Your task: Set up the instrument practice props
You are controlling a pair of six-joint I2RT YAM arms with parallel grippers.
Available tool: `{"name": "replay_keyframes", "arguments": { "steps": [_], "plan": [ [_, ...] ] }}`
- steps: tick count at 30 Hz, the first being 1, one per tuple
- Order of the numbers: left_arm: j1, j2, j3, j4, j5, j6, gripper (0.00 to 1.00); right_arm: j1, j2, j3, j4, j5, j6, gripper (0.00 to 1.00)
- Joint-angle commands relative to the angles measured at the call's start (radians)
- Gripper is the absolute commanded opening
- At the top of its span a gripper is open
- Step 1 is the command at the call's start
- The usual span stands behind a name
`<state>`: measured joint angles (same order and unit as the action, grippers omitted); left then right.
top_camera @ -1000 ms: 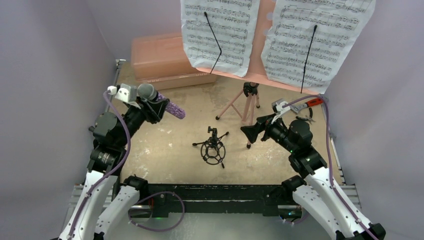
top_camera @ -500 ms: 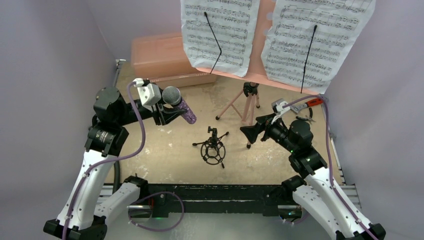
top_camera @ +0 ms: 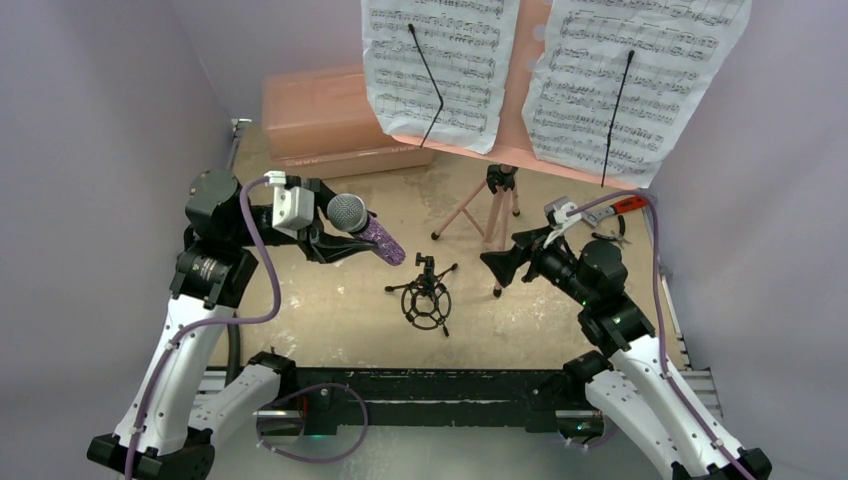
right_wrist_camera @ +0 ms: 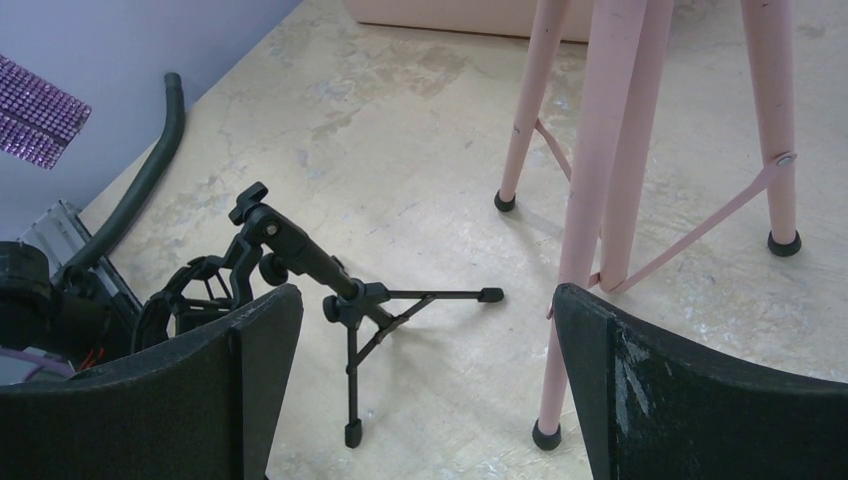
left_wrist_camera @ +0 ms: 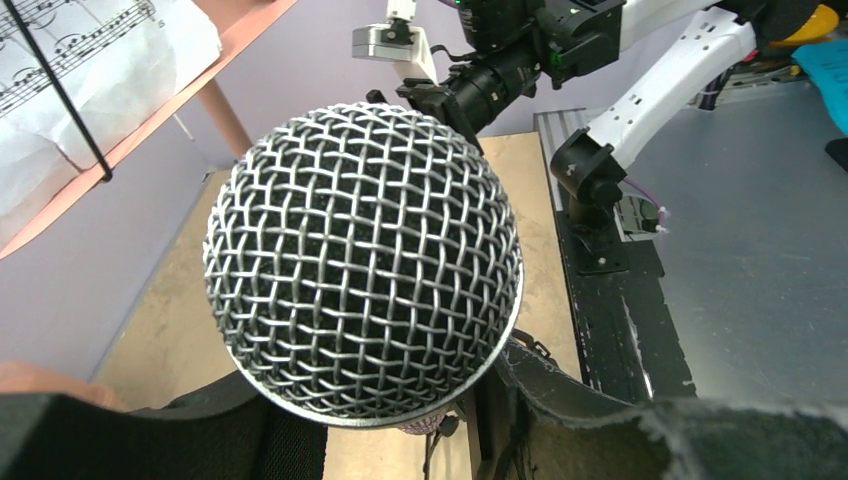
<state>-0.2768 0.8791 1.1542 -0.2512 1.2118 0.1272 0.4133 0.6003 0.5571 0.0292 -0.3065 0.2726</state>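
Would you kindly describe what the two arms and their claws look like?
The left arm and right arm have white shell links low down and black joint housings above. A purple cable runs along each to a pale camera block at the wrist. The left claw and right claw each have two broad black fingers, scuffed at the edges.

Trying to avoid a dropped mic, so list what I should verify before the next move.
1. Left gripper holds the purple glitter microphone: ok, fingers on both sides below the grille.
2. Black mic stand standing on its legs: ok.
3. Stand's cradle empty: ok.
4. Microphone lined up over the cradle: not ok, it hangs to the stand's left, apart from it.
5. Right gripper open and empty: ok.
6. Sheet-music pages on the pink music stand: ok, both held by its black arms.
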Motion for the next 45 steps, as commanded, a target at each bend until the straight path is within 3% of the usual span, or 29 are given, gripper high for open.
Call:
{"name": "replay_keyframes", "arguments": {
  "steps": [1,13,22,30,35,45],
  "plan": [
    [0.002,0.005,0.044,0.062,0.076,0.029,0.0,-0.001,0.0,0.016,0.056,-0.02,0.011,0.98],
    [-0.046,0.088,0.07,0.205,-0.015,-0.085,0.0,-0.001,0.015,0.026,0.068,-0.02,0.024,0.98],
    [-0.281,0.232,0.162,0.212,-0.105,-0.013,0.0,-0.001,-0.001,0.037,0.045,-0.008,0.024,0.98],
    [-0.478,0.287,0.187,0.142,-0.18,0.071,0.0,0.0,-0.035,0.027,0.023,0.004,0.025,0.98],
    [-0.598,0.313,0.227,0.014,-0.257,0.17,0.0,-0.001,-0.04,0.031,0.007,0.005,0.022,0.98],
    [-0.718,0.275,0.246,-0.204,-0.351,0.306,0.0,-0.001,-0.046,0.023,0.007,-0.009,0.026,0.98]
  ]
}}
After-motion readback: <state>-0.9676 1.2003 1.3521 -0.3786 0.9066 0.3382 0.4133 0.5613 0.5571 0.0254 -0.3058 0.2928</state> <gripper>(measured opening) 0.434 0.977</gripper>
